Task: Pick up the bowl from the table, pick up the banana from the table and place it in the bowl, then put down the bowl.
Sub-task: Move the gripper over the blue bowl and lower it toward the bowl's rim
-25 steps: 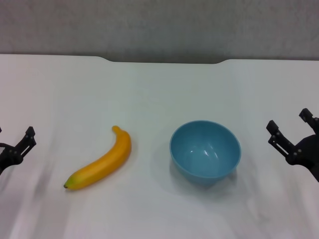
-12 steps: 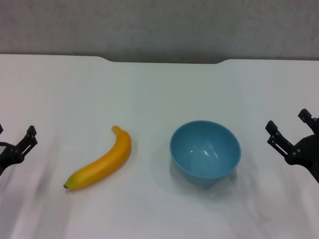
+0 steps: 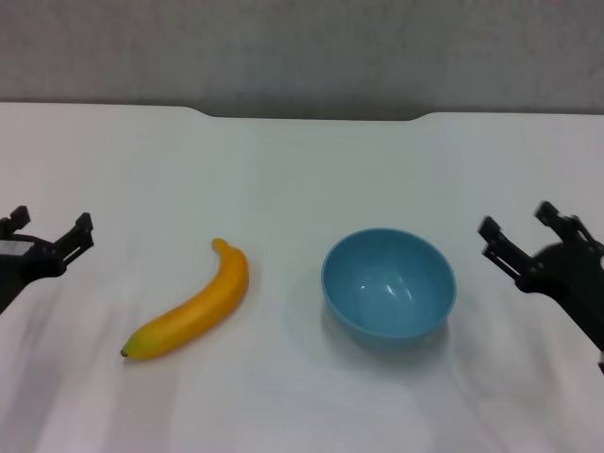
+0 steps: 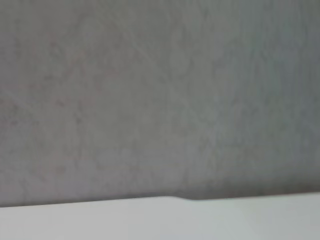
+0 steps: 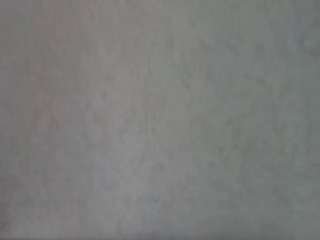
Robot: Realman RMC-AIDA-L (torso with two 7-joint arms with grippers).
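The light-blue bowl (image 3: 389, 286) stands upright and empty on the white table (image 3: 302, 179), right of centre. The yellow-orange banana (image 3: 190, 305) lies on the table to the bowl's left, stem toward the far side, dark end toward the near left. My left gripper (image 3: 49, 227) is open and empty at the left edge, well left of the banana. My right gripper (image 3: 519, 221) is open and empty, a short way right of the bowl. Neither touches anything. The wrist views show neither object.
The table's far edge has a shallow notch (image 3: 311, 115) with a grey wall behind it. The left wrist view shows the grey wall and a strip of the table edge (image 4: 160, 220); the right wrist view shows only grey wall.
Both grippers have moved inward and up: the left toward the banana's side, the right toward the bowl. The bowl and the banana have not moved.
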